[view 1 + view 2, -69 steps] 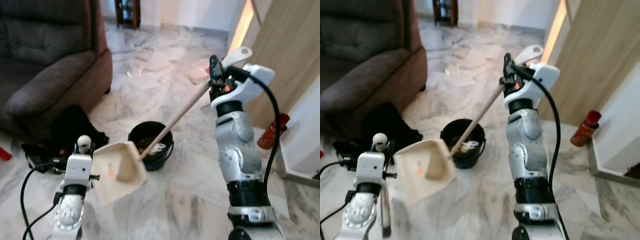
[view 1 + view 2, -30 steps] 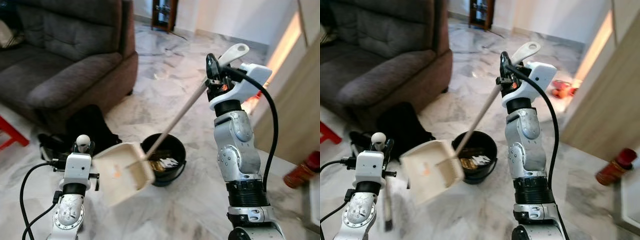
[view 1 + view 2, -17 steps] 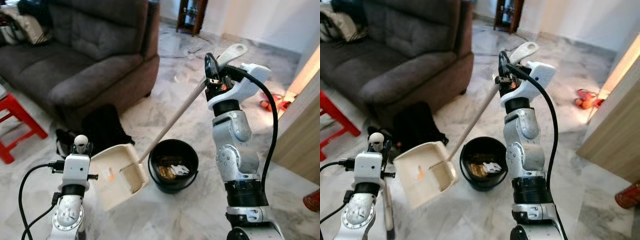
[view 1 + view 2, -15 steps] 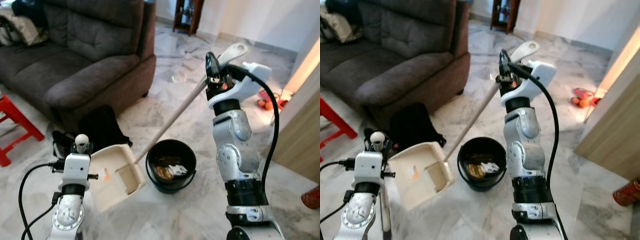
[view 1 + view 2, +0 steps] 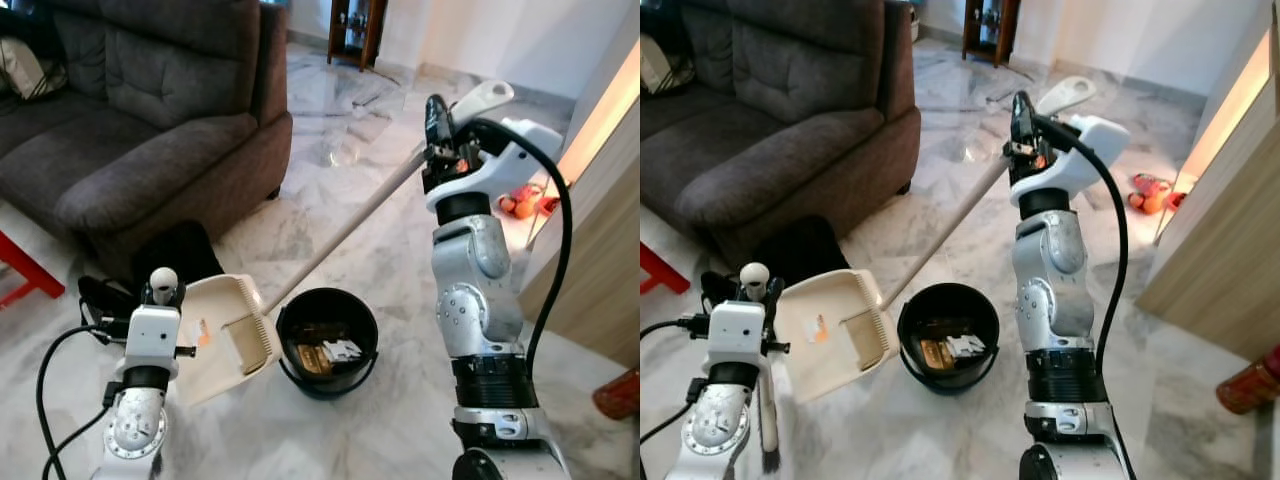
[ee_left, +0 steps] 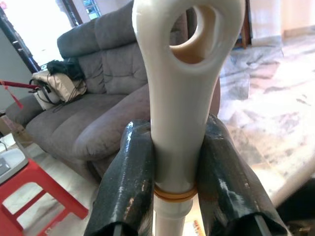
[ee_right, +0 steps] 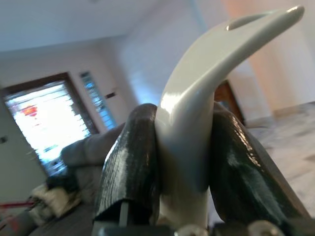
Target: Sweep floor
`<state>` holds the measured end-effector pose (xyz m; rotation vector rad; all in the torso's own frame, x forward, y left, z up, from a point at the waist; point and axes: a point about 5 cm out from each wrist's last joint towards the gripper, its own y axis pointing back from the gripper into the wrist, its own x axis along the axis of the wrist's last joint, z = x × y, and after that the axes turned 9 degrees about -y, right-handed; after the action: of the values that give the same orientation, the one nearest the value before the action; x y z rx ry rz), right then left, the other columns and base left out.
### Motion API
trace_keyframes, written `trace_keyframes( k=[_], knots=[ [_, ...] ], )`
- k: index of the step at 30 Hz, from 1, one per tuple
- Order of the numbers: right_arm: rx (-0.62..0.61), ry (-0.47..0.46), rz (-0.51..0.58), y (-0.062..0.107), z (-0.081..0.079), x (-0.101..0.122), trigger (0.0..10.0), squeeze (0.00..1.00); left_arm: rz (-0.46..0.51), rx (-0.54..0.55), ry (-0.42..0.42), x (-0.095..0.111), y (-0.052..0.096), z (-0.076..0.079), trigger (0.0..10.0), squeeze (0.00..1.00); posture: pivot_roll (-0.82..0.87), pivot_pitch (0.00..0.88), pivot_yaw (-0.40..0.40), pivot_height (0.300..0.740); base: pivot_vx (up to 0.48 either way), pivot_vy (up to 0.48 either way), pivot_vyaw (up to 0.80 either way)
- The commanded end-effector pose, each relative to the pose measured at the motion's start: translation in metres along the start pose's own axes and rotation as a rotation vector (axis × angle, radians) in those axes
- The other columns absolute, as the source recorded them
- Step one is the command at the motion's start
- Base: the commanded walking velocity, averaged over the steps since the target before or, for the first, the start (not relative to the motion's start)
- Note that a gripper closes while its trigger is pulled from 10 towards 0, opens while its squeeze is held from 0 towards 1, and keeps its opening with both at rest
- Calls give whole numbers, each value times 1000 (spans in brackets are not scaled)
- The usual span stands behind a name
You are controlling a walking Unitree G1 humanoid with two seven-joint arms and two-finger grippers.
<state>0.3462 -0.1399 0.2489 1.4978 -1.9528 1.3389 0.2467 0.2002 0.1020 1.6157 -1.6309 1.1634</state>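
Note:
A cream dustpan (image 5: 225,335) hangs tilted just left of a black bucket (image 5: 325,385) that holds scraps of litter. Its long pale pole (image 5: 340,230) slants up to my right gripper (image 5: 437,150), which is shut on the white handle end (image 7: 197,113), raised at chest height. My left gripper (image 5: 160,300) is low at the left, shut on the white, holed top of the broom handle (image 6: 182,98). The broom stick (image 5: 765,420) runs down beside that arm. Black fingers (image 6: 128,182) press on both sides of the handle.
A dark grey sofa (image 5: 150,130) stands at the left, with a black bag (image 5: 170,255) on the marble floor at its corner. A red stool (image 5: 20,270) is far left. A wooden panel (image 5: 600,220) and a red can (image 5: 615,392) are at the right, orange toys (image 5: 520,200) beyond.
The whole view has swung as I turn, bringing more of the sofa and stool into sight. The dustpan has swung from over the bucket's edge to its left side. Both grips are unchanged.

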Motion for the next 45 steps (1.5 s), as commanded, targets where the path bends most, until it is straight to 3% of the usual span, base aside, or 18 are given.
trace_keyframes(
  k=[1, 45],
  knots=[
    [59, 13, 106, -6, -17, 19, 10000, 0, 35, 28, -18, 5, -3, -8, 10000, 0, 210, 52, -28, 740, 277, 0, 0],
    [132, 67, 107, -5, -28, 14, 10000, 0, 53, 22, -8, 8, -6, -4, 10000, 0, 207, 31, -36, 740, 249, 0, 0]
  ],
)
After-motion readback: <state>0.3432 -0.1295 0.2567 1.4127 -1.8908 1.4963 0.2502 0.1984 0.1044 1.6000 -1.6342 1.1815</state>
